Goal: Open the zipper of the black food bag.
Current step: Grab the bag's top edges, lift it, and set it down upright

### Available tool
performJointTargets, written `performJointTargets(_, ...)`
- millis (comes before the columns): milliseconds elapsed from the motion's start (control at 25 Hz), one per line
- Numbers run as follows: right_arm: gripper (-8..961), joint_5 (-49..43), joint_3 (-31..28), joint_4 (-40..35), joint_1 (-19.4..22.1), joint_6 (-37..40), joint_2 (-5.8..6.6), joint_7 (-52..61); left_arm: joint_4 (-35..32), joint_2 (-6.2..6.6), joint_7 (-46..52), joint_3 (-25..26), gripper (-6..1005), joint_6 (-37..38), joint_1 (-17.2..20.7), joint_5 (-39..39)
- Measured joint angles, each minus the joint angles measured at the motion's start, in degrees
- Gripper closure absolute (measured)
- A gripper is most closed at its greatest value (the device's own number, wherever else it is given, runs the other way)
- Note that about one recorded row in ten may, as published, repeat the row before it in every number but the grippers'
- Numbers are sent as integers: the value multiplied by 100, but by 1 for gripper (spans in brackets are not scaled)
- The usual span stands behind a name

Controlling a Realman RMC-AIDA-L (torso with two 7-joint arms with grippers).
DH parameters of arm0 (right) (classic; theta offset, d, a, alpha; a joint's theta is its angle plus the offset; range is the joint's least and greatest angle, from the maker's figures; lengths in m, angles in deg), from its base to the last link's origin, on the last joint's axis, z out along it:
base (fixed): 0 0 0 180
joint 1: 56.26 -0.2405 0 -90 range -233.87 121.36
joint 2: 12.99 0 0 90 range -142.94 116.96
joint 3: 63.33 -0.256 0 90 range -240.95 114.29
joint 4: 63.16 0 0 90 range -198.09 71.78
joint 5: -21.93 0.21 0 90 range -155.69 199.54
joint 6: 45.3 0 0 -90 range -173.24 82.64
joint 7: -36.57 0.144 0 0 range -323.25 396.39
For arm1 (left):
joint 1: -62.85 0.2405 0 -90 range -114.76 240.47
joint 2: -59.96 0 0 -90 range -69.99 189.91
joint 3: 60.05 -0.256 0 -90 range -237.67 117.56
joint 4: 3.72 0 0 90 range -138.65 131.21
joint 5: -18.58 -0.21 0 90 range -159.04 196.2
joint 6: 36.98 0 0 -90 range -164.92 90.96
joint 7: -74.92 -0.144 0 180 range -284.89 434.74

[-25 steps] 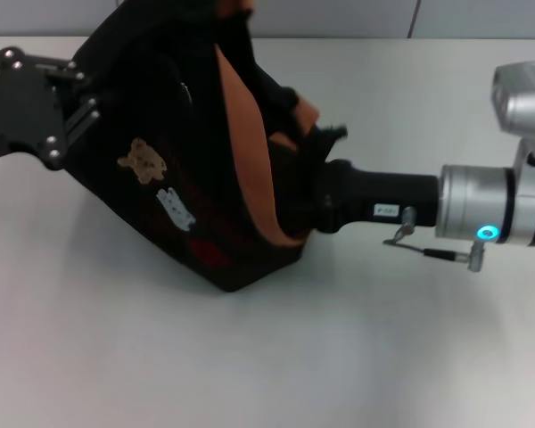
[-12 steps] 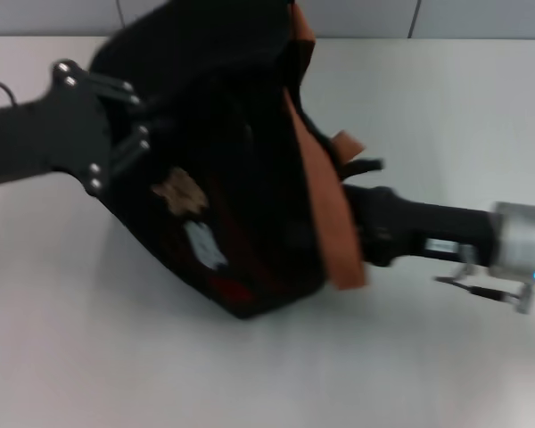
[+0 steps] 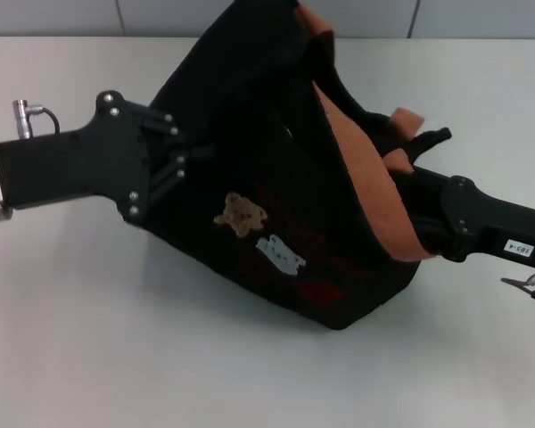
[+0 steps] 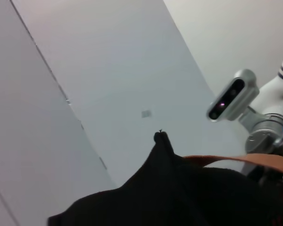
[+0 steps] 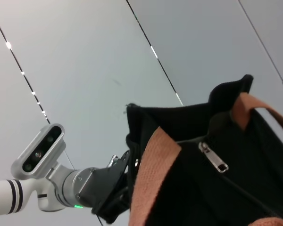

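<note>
- Head view, far left: my left gripper (image 3: 183,160) presses against the left side of the black food bag (image 3: 276,187); I cannot tell how its fingers are set.
- Centre: the bag is held tilted above the white table (image 3: 116,339), bear patches facing the camera, orange-brown straps (image 3: 374,201) draped to the right.
- Right: my right gripper (image 3: 408,207) is at the bag's strap end, fingers hidden.
- Right wrist view: the zipper (image 5: 214,157) shows its silver pull on the top seam.
</note>
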Motion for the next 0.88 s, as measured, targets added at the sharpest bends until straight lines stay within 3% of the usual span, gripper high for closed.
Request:
performJointTargets(200, 177, -202, 51, 41, -10, -28, -2, 14, 93, 14, -5, 45, 923, -336, 51, 580)
performJointTargets(320, 181, -542, 65, 239, -167, -115, -71, -13, 227, 24, -49, 110, 924, -413, 86, 1043)
performJointTargets(600, 191, -208, -28, 1802, -1268, -1021, -138, -812, 256, 17, -612, -144, 923, -219, 39, 1164)
performJointTargets(720, 195, -87, -35, 2090, -1687, -1460, -146, -934, 261, 15, -869, -375, 923, -194, 54, 1187)
performJointTargets(880, 200, -133, 48, 2065, -1862, -1520, -135, -720, 276, 15, -1037, -482, 923, -235, 59, 1097)
